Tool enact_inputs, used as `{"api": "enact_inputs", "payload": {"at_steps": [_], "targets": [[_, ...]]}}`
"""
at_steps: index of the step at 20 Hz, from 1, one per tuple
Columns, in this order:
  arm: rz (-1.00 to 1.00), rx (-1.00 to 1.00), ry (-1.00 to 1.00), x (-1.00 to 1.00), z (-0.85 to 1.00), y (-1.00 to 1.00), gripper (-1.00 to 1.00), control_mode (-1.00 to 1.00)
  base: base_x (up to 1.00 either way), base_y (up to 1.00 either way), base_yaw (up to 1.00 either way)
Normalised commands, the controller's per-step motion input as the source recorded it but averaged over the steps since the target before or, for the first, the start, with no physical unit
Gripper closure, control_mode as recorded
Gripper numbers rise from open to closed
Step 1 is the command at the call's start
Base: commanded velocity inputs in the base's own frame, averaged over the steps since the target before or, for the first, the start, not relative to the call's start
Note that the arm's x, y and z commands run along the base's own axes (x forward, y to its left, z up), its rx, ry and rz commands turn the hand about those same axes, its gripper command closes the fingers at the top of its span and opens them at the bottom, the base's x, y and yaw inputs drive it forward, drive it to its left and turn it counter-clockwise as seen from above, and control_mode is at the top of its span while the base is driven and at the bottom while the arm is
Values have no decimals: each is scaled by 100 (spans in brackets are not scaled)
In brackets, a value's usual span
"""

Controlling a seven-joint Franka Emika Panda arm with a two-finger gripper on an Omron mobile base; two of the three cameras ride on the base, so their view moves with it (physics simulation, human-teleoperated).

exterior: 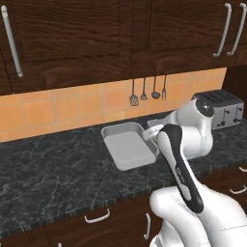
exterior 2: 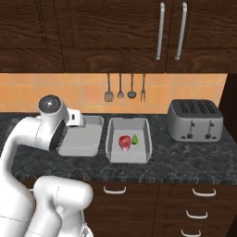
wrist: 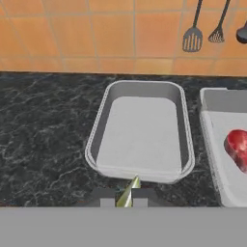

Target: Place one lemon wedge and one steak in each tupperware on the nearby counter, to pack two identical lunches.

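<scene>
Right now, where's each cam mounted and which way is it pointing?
Left base view: behind-left of the arm, looking forward and down at the counter and empty tray.
Right base view: behind-right, same counter; arm at lower left, steak and wedge in the second tray.
Hand view: on the hand, facing the empty tray; gripper shut on a lemon wedge.
Shared: both trays, hanging utensils.

— What have I got on the bench (exterior 2: pixel 185 159)?

— Two shallow light-grey trays side by side, near the tiled wall. I see the left tray (wrist: pixel 141 132) lying flat with a bare floor. The right tray (exterior 2: pixel 112 139) holds a red steak (exterior 2: pixel 124 142) and a green-yellow lemon wedge (exterior 2: pixel 135 139) just beside it, near the middle.

— And the other wedge?

— A second lemon wedge (wrist: pixel 128 193) is pinched point-up between my fingers (wrist: pixel 143 197), at the left tray's near rim.
</scene>
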Motion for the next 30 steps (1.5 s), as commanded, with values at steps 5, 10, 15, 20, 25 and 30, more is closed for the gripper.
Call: {"api": "enact_inputs", "payload": {"at_steps": [5,10,15,20,25,30], "targets": [[22,6,2,98,-37,0,100,-100,0,0,0],[28,8,-1,68,-51,0,100,-100,0,0,0],[5,0,0,21,-14,24,100,-100,0,0,0],[0,0,0,75,-33,47,100,-100,0,0,0],[0,0,0,52,-35,16,100,-100,0,0,0],[0,0,0,14,-35,-5,100,-100,0,0,0]]}}
